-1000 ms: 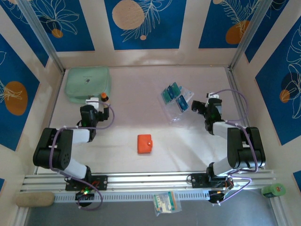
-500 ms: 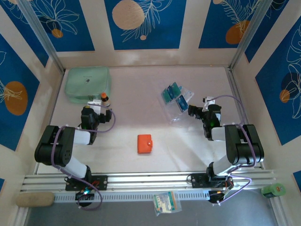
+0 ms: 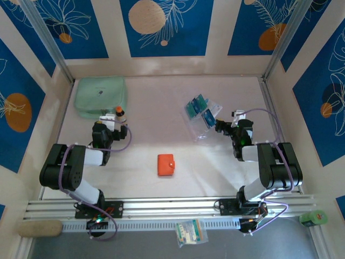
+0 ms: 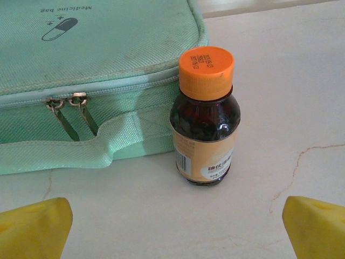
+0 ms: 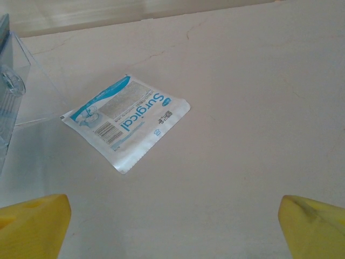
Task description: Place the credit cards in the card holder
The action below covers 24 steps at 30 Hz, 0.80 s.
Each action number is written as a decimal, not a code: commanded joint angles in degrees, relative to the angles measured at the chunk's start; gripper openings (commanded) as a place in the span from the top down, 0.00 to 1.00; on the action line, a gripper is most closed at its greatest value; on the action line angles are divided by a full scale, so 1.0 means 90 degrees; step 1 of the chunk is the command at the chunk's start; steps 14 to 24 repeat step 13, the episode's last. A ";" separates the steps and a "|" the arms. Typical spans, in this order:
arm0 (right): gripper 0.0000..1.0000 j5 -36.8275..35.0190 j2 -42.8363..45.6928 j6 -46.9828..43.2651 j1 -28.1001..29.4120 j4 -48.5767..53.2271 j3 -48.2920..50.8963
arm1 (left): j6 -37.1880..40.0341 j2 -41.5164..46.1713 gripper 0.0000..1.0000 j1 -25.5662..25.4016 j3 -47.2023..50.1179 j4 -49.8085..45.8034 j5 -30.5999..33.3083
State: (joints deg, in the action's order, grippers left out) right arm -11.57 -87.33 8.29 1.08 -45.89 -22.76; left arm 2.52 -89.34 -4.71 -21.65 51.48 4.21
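Credit cards lie beyond and right of the closed orange card holder, long axes slanting toward the far left. The tabletop is pale and marbled, the walls blue and leaf-patterned. Left hand and right hand are both spread wide.

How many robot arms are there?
2. The left arm sits at the near left, reaching toward the mint-green pouch; the right arm sits at the near right, reaching toward the credit cards.
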 commanded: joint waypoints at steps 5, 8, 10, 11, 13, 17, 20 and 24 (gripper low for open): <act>0.01 -0.0101 -0.0002 -0.0121 0.0026 -0.0210 -0.0042 | 0.0049 -0.0023 0.00 0.0075 0.0004 0.0207 -0.0145; 0.01 0.0040 -0.0016 -0.0092 -0.0039 -0.0119 -0.0093 | 0.0052 -0.0024 0.00 0.0074 0.0004 0.0207 -0.0145; 0.01 0.0016 -0.0024 -0.0102 -0.0036 -0.0155 -0.0087 | 0.0052 -0.0018 0.00 0.0074 0.0004 0.0207 -0.0145; 0.01 0.0016 -0.0006 -0.0110 -0.0024 -0.0183 -0.0063 | 0.0056 -0.0024 0.00 0.0074 0.0004 0.0207 -0.0145; 0.01 0.0016 0.0006 -0.0112 -0.0029 -0.0219 -0.0031 | 0.0052 -0.0018 0.00 0.0074 0.0004 0.0207 -0.0145; 0.01 0.0016 0.0006 -0.0112 -0.0029 -0.0219 -0.0031 | 0.0052 -0.0018 0.00 0.0074 0.0004 0.0207 -0.0145; 0.01 0.0016 0.0006 -0.0112 -0.0029 -0.0219 -0.0031 | 0.0052 -0.0018 0.00 0.0074 0.0004 0.0207 -0.0145; 0.01 0.0016 0.0006 -0.0112 -0.0029 -0.0219 -0.0031 | 0.0052 -0.0018 0.00 0.0074 0.0004 0.0207 -0.0145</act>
